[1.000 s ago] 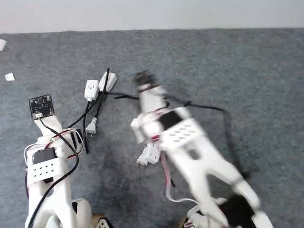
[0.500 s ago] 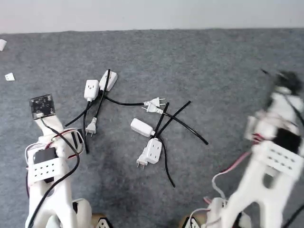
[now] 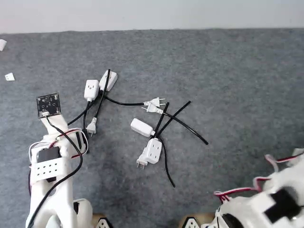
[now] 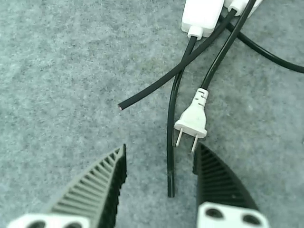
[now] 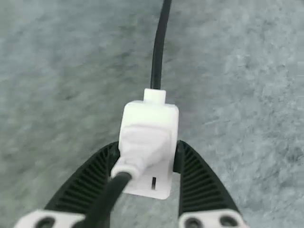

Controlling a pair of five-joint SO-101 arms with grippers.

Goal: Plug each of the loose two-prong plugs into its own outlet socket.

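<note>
Two-prong plug (image 4: 191,124) lies prongs toward the wide-spread left jaws, at 9 o'clock of the cord tangle. Right jaws clamp a white socket block (image 5: 149,142). Beyond, black cords (image 3: 183,127) sprawl over the grey carpeted worktop (image 3: 228,71), with a pale wall (image 3: 152,14) at 12 o'clock.

A loose plug (image 3: 91,127) just before two outlet sockets (image 3: 91,89), a second plug (image 3: 154,104) to their right.

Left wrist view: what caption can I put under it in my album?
Open left claw near a loose white two-prong plug and black cables on grey carpet.
</note>
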